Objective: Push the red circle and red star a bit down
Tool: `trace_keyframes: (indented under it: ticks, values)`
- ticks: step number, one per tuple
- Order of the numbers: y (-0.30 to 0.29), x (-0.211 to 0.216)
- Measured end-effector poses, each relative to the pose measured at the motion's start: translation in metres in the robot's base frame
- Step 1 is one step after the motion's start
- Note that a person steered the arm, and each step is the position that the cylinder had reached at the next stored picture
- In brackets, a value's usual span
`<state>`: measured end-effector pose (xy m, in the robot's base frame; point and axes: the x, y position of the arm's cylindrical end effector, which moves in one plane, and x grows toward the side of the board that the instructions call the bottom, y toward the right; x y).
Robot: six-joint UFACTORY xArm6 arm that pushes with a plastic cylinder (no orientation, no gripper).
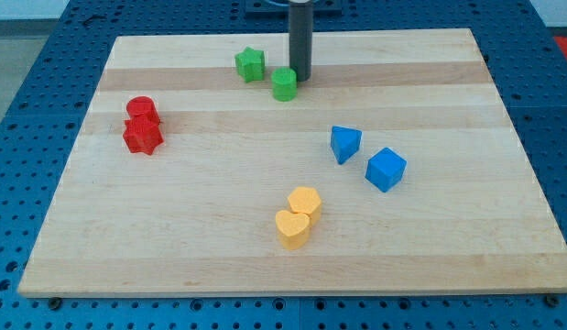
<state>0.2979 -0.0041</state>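
Observation:
The red circle (141, 109) sits at the view's left on the wooden board (173, 238). The red star (142, 136) lies just below it, touching it. My tip (300, 77) is at the view's top centre, far to the right of both red blocks. It stands right beside the green circle (284, 84), at that block's upper right.
A green star (250, 64) lies left of the green circle. A blue triangle-like block (344, 143) and a blue cube (386, 169) sit right of centre. A yellow hexagon (305, 202) and a yellow heart (292, 228) touch at the bottom centre.

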Motion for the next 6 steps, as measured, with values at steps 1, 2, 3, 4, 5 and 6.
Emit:
trace_keyframes:
  ticks: [1, 2, 3, 4, 5, 6]
  values:
    - [-0.044, 0.004]
    - [-0.074, 0.015]
    - [-0.103, 0.016]
    - [-0.174, 0.023]
    - [-0.216, 0.034]
    - [-0.194, 0.073]
